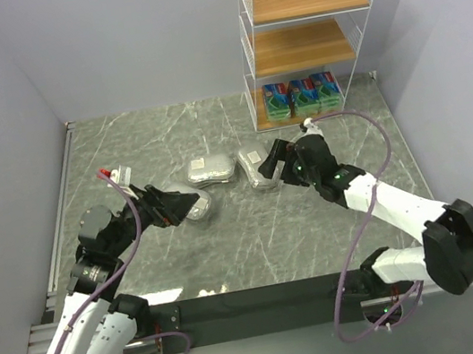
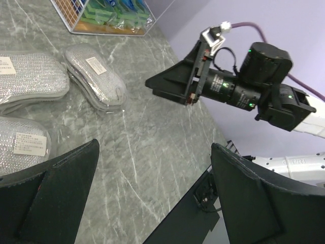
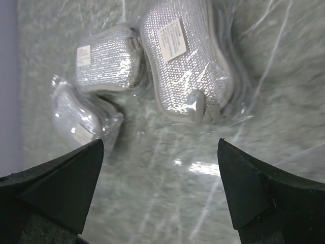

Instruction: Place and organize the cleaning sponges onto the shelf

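Three green sponge packs (image 1: 300, 94) stand in a row on the bottom tier of the white wire shelf (image 1: 351, 49). Three silvery oval packs lie on the table: one in the middle (image 1: 210, 169), one to its right (image 1: 256, 166), one to the left (image 1: 196, 206). My left gripper (image 1: 185, 205) is open and empty, right over the left pack. My right gripper (image 1: 272, 164) is open and empty, just right of the right pack. The right wrist view shows that pack (image 3: 185, 56) ahead of the open gripper (image 3: 160, 144). The left wrist view shows the open gripper (image 2: 155, 147) and the packs (image 2: 96, 76).
The grey marble table (image 1: 229, 242) has a black strip along its near edge (image 1: 266, 299). Grey walls close in the left, back and right. The shelf's upper two wooden tiers (image 1: 301, 46) hold nothing. Purple cables loop off both arms.
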